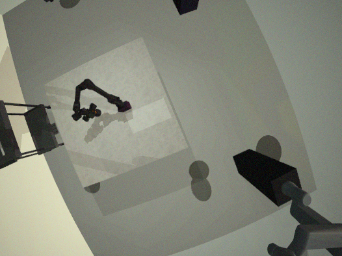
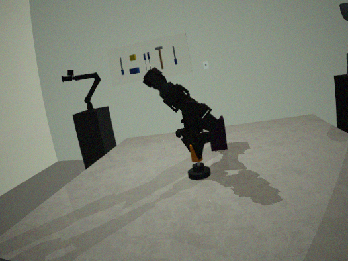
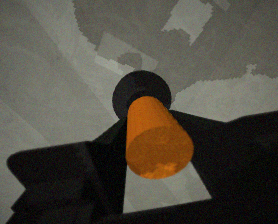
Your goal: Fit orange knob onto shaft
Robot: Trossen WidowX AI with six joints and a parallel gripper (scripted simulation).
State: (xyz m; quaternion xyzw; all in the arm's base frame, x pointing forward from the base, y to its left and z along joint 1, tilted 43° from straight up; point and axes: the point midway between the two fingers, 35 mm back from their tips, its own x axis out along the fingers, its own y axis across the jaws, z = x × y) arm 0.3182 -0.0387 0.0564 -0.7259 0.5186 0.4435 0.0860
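1. Orange knob [image 1: 96, 112] [image 2: 195, 154] [image 3: 159, 137] is clamped in the pincer [image 1: 96, 112] [image 2: 197, 151] [image 3: 147, 117], so the grab part is sorted. It sits between the fingers, with its lower end poking out past them.

2. Right below the pincer is the round pedestal [image 2: 198, 173] [image 3: 134, 90], dark and standing on the counter [image 1: 107, 151] [image 2: 149, 213] [image 3: 45, 65]. A little bit of the silver shaft [image 2: 198, 163] shows between the knob and the pedestal, so it's not all the way down.

3. Step in hand, my read: getting the knob lined up and onto the shaft. Can't tell if the tip has already gone into the hole or is only meeting the underside.

4. Next move, I'd say: keep the grip, turn the knob gently until the flats agree, then press straight down till it meets the pedestal. Only then open up. Forcing it with the flats off could jam it or make it slip in the fingers.

5. View differences: the exterior one is the only one giving you that sliver of shaft under the pincer. The wrist one has the knob's broad top and the pedestal beyond it, but the knob's body hides the shaft. From the top it's just an orange speck among the dark arm parts, no help with height.
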